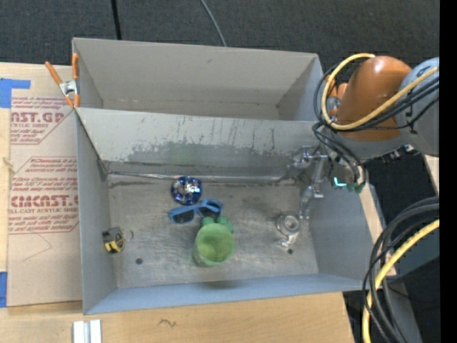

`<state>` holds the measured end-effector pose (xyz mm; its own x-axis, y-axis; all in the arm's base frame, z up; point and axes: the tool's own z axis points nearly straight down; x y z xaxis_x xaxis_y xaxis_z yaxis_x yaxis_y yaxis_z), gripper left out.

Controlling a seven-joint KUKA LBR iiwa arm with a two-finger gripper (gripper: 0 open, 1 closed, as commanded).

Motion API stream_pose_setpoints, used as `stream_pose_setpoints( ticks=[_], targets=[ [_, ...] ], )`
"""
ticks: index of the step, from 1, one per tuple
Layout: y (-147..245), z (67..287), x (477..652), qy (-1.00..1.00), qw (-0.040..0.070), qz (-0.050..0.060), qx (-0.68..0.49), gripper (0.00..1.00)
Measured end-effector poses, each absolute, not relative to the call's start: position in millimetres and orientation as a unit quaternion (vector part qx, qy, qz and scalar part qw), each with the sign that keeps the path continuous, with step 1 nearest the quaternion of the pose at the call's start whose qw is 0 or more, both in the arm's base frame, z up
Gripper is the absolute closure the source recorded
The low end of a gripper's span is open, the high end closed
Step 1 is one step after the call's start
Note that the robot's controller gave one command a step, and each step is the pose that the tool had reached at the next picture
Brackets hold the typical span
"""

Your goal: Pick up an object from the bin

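Tool (288, 234) near right wall (348, 229), green cup (213, 243) apart.

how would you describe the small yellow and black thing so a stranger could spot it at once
Look in the grey metal bin, at the floor's end on the view's left. A small yellow and black thing lies there alone, apart from the shiny blue ball, blue sunglasses and green cup clustered mid-floor, and the only yellow one.

This looks like a robotics lab: a grey metal bin (193, 70) under a cabled robot arm (378, 91), on a light wooden surface.
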<state>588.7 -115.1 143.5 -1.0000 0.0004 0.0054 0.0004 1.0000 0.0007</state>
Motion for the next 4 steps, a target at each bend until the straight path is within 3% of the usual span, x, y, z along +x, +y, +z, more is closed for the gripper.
stream_pose_setpoints(
  ticks=[1,2,3,4],
  targets=[
    [-135.0,85.4,571.0,-1.000,-0.006,0.000,-0.017,0.00],
    [-126.4,72.6,521.6,-0.995,-0.005,0.000,-0.101,0.00],
    [-126.1,72.9,519.5,-0.995,0.002,-0.001,-0.100,1.00],
    [-94.4,248.1,544.6,-0.999,-0.006,0.001,-0.037,1.00]
  ],
)
